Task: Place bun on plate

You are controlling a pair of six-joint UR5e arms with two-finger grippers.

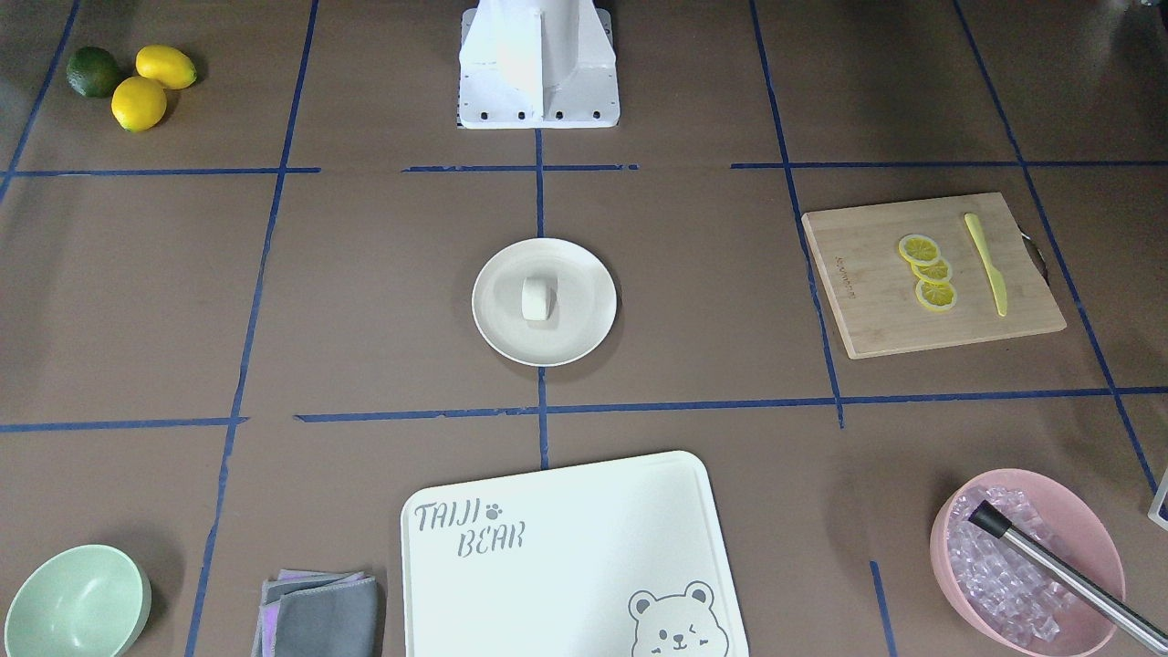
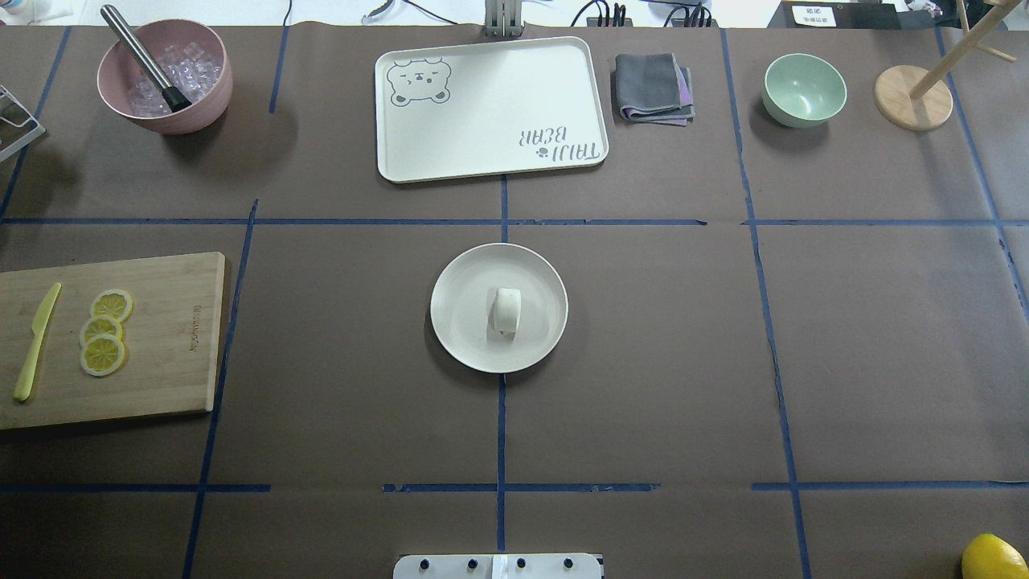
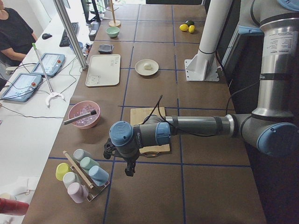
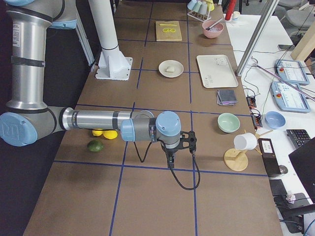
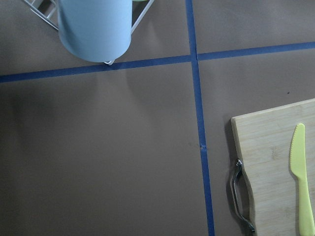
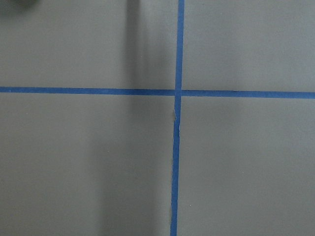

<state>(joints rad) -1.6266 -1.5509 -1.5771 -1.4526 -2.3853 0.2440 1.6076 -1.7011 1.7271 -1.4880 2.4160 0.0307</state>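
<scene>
Resting on one plate [image 2: 462, 338], one bun [image 2: 506, 310].

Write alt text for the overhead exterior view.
A small white bun lies near the middle of a round cream plate at the centre of a brown table. Beyond it sit a pink bowl of ice, a bear-printed white board, a folded grey cloth and a green bowl; a wooden board with lemon slices is at the view's left.
</scene>
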